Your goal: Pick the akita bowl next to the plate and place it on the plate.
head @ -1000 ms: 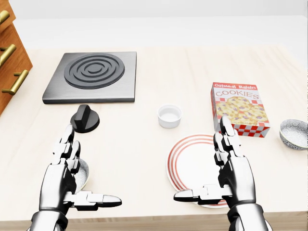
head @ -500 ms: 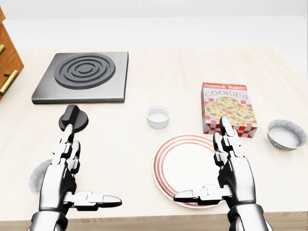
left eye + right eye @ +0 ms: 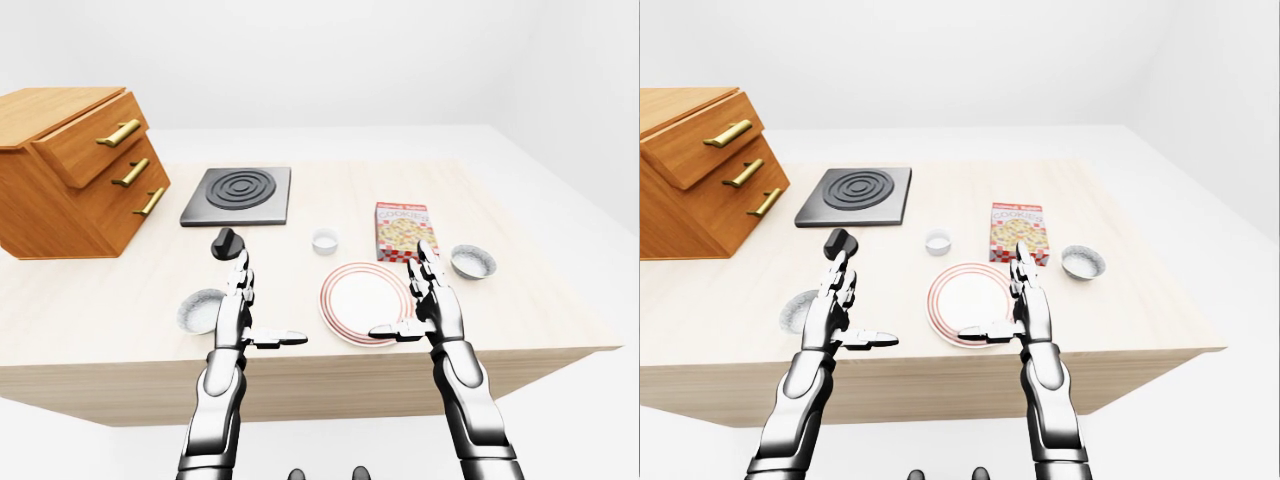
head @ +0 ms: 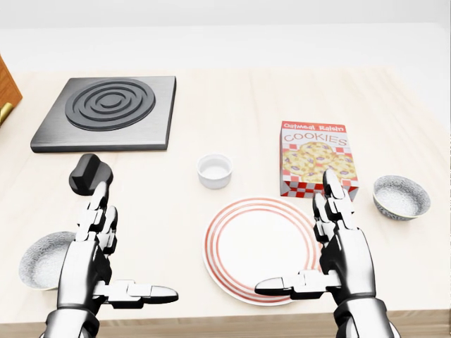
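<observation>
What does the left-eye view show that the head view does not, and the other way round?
Only the left-eye view: the whole drawer chest with all three brass handles; the head view keeps just its corner. Clearer in the head view: the word COOKIES on the box. Both: the plate, left bowl, right bowl, white cup, burner, black knob, and the open left hand and right hand.
</observation>
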You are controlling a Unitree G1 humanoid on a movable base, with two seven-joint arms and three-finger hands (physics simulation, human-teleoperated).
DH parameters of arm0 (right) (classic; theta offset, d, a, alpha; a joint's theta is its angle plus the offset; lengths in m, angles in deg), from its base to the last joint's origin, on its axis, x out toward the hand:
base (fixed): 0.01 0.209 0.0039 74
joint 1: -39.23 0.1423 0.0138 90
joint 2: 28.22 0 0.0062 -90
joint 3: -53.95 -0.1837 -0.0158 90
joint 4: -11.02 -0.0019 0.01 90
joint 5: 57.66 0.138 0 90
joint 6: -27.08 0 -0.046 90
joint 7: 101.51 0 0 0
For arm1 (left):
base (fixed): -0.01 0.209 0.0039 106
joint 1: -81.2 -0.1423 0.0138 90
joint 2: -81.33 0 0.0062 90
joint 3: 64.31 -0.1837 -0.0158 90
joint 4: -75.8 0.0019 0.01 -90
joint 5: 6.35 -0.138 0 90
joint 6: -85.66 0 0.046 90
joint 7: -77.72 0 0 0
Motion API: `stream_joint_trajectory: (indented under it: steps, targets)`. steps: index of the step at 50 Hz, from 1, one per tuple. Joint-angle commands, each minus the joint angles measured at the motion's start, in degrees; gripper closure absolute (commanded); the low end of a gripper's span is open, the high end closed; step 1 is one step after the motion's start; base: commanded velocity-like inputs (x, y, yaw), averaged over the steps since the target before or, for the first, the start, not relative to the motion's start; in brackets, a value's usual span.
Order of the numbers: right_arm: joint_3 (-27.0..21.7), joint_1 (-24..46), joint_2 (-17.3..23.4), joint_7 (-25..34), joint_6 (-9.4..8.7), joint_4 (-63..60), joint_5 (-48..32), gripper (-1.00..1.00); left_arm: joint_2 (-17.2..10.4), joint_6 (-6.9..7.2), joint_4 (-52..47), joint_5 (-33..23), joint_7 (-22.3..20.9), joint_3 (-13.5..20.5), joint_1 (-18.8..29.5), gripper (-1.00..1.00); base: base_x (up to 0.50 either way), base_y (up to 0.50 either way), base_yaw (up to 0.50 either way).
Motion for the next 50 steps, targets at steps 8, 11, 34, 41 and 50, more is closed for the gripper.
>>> stream_joint_trajectory:
  steps: [8,11,34,41,50]
  targets:
    - [-0.10,0.03,0.05,0.03,0.21,0.24,0.01,-1.00,0.02,-0.07,0.06,-0.06,0.00,-0.03,-0.04,-1.00,0.00,-0.11,0.00]
    - [-0.03,-0.02,0.03,-0.05,-0.41,-0.43,0.00,-1.00,0.02,0.05,0.02,-0.08,0.03,-0.04,-0.02,-1.00,0.00,-0.11,0.00]
    - [-0.05,0.02,0.01,0.33,-0.12,-0.55,0.48,-1.00,0.02,0.05,0.10,-0.17,0.11,-0.06,0.12,-1.00,0.00,-0.11,0.00]
    - [-0.06,-0.18,0.00,0.40,0.14,-0.46,0.49,-1.00,0.00,-0.51,0.74,-0.16,0.08,-0.01,0.18,-1.00,0.00,-0.11,0.00]
    - [-0.05,-0.13,0.01,0.27,-0.13,-0.69,0.30,-1.00,-0.01,-0.04,0.09,-0.19,0.08,-0.06,0.03,-1.00,0.00,-0.11,0.00]
